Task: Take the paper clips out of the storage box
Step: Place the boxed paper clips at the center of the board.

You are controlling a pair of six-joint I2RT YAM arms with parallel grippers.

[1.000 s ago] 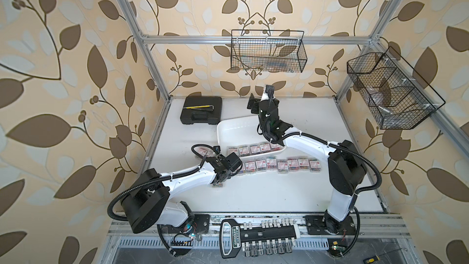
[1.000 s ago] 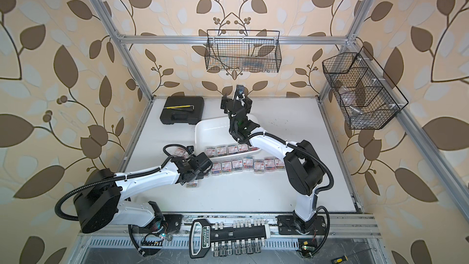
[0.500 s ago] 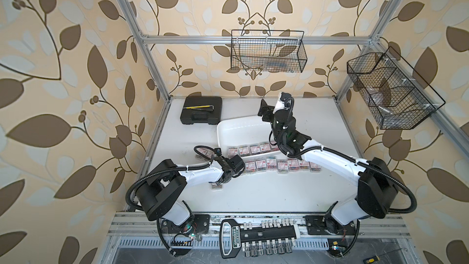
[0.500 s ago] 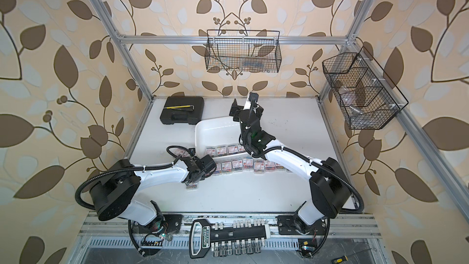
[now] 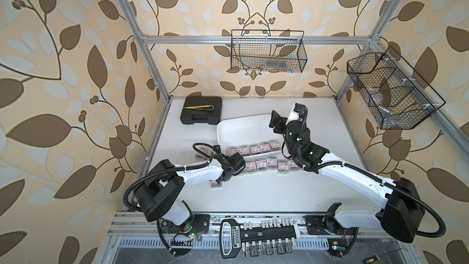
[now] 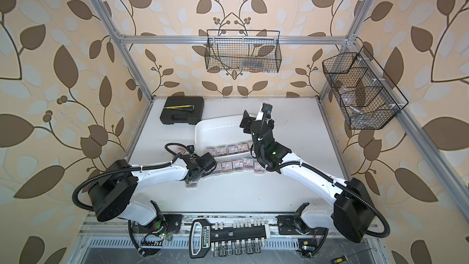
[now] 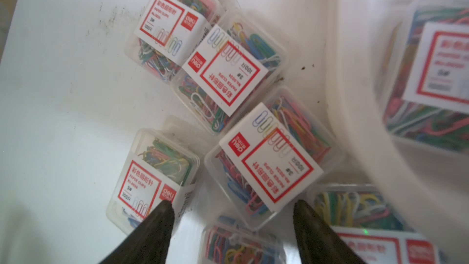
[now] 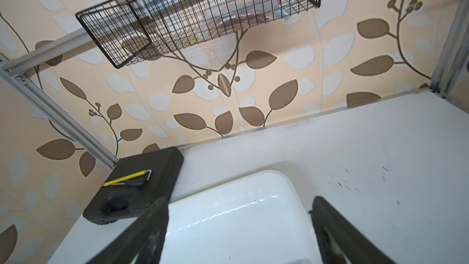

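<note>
Since the earlier frames, the left gripper has parted its jaws. The right arm has swung outward, carrying the right gripper along the far end of the storage box. Both grippers now stand with jaws apart and nothing between the pads.

Key relation: the clip boxes inside the storage box form one row against the wall nearest the arm bases. That row lies behind the right gripper, back under its wrist, with its long axis crosswise to the gripper's pointing direction. From the left gripper, the row's end box sits ahead of the fingertips and to one side, just across the wall. By judgement, the left gripper is nearer.

Count: five clip boxes are visible in the storage box. On the table, several lie ahead of the left fingertips. One lone box sits back beside the left wrist. At least four more form a row beside the right forearm, and the arms may hide others.
</note>
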